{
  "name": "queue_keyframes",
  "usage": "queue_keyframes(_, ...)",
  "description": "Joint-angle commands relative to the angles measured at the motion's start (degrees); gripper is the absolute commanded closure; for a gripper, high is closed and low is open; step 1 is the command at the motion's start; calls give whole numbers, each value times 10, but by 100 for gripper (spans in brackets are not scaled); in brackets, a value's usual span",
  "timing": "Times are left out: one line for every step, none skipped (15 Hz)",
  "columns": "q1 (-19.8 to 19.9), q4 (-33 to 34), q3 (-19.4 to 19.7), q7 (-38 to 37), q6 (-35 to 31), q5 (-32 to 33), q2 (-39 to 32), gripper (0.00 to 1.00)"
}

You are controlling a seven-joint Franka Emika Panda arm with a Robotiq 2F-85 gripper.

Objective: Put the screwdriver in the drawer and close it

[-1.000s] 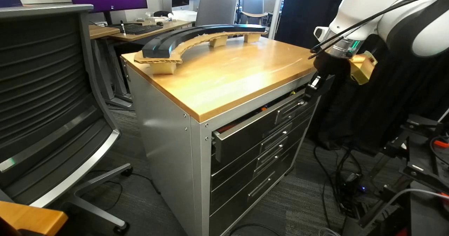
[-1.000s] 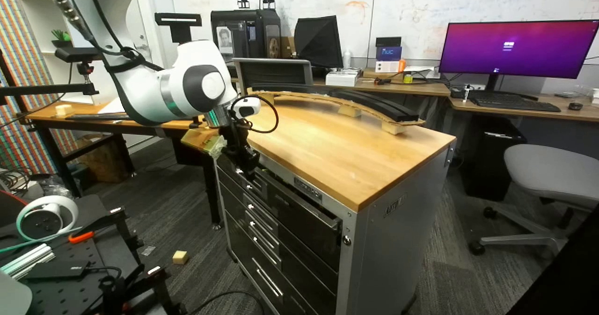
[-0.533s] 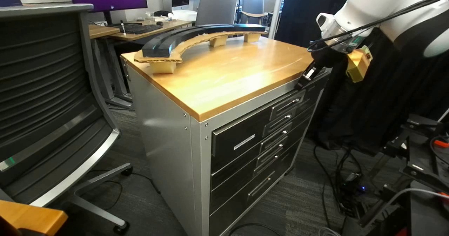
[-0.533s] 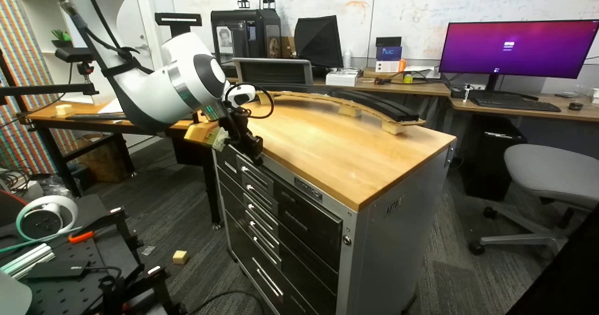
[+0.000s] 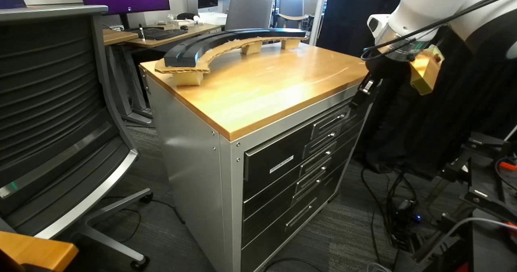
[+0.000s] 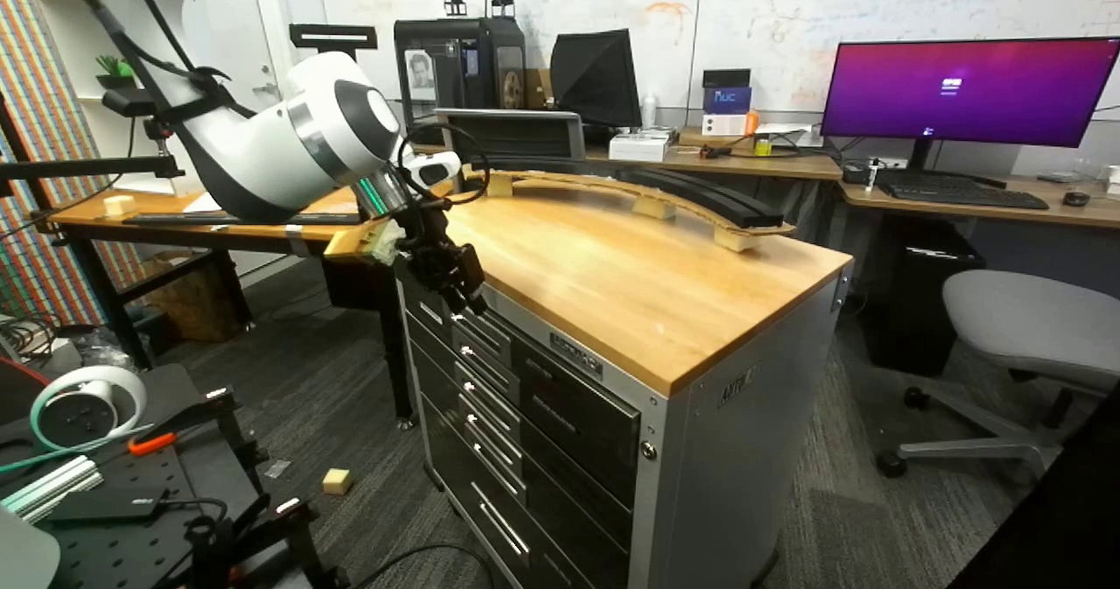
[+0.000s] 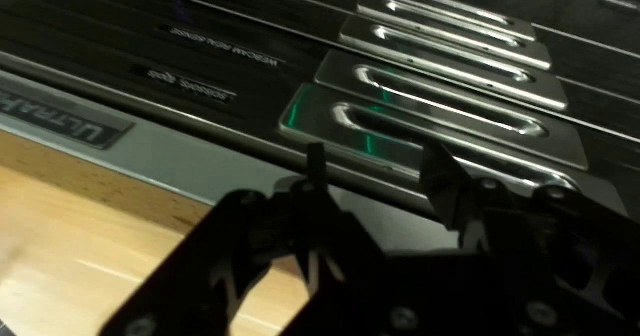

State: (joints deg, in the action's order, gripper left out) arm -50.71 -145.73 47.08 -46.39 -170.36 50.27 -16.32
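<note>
The drawer [image 5: 264, 157] is the uppermost grey one of the cabinet, and it is shut in both exterior views [image 6: 573, 392]. In the wrist view its front [image 7: 260, 114] and bar handle show. The screwdriver is out of view, and the inside of the drawer is hidden. My gripper [image 5: 354, 101] hangs just in front of the cabinet's upper edge, close to the drawer's handle; it also shows in an exterior view [image 6: 466, 304]. In the wrist view the gripper's fingers [image 7: 375, 151] are apart with nothing between them.
The wooden cabinet top [image 5: 258, 94] bears a curved black track on cardboard [image 5: 234, 37]. Lower drawers [image 6: 477, 414] with bar handles stand below. An office chair [image 5: 52, 114] and a dark side table [image 6: 175, 519] stand near. A yellow block [image 6: 337, 481] lies on the floor.
The drawer was partly open one second ago, with orange and yellow things showing inside; it has been shut. Since one second ago my gripper has moved slightly up.
</note>
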Motion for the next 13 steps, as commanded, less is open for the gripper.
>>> queue_keyframes(-11,-31,-1,111,156,-56,141,14)
queue_keyframes(-19,-29,3,156,200,-88,168,8)
queue_keyframes(-21,-22,-2,199,246,-125,188,2)
queue_keyframes(-27,-8,-2,235,291,-156,199,0)
queue_keyframes(-27,4,-8,271,337,-189,215,0)
queue_keyframes(79,17,-119,315,380,-229,220,0)
queue_keyframes(97,30,-143,347,423,-263,229,0)
queue_keyframes(137,38,-189,363,469,-284,249,0)
queue_keyframes(180,49,-233,381,512,-313,261,0)
queue_keyframes(229,31,-279,349,441,-289,220,0)
queue_keyframes(257,40,-311,365,472,-308,231,1)
queue_keyframes(270,45,-325,373,487,-316,240,1)
queue_keyframes(276,46,-329,377,492,-318,245,0)
